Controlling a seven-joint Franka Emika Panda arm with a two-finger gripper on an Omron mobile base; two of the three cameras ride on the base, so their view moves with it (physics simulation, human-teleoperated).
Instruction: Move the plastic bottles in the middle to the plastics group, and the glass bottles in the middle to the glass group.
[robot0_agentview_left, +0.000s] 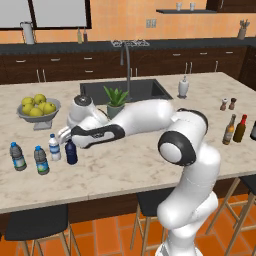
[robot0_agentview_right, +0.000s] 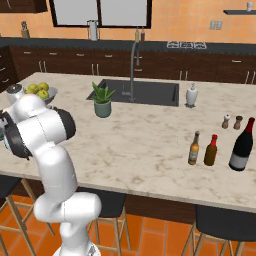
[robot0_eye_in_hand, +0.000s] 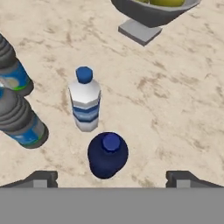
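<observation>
Bright, even rendered light with no single obvious source — perhaps from overhead. No shadows sit under the navy bottle (robot0_eye_in_hand: 107, 155) and white water bottle (robot0_eye_in_hand: 85, 99) on the marble counter (robot0_eye_in_hand: 175, 109). No glare. Both base views are sharp; the hand view looks slightly soft and coarse — bottles at its left edge are cropped.

From behind the arm on its left, I am looking forward and down across the marble surface (robot0_agentview_left: 125, 165), with the sink (robot0_agentview_left: 125, 90) and far wall cabinets beyond. The right base camera is facing the same way from the other side, sharing the surface (robot0_agentview_right: 145, 145), sink (robot0_agentview_right: 145, 92) and potted plant (robot0_agentview_right: 102, 102). The hand camera is looking steeply down, close over the navy bottle (robot0_eye_in_hand: 107, 155) and white bottle (robot0_eye_in_hand: 85, 100), also seen left of the arm (robot0_agentview_left: 71, 151).
</observation>
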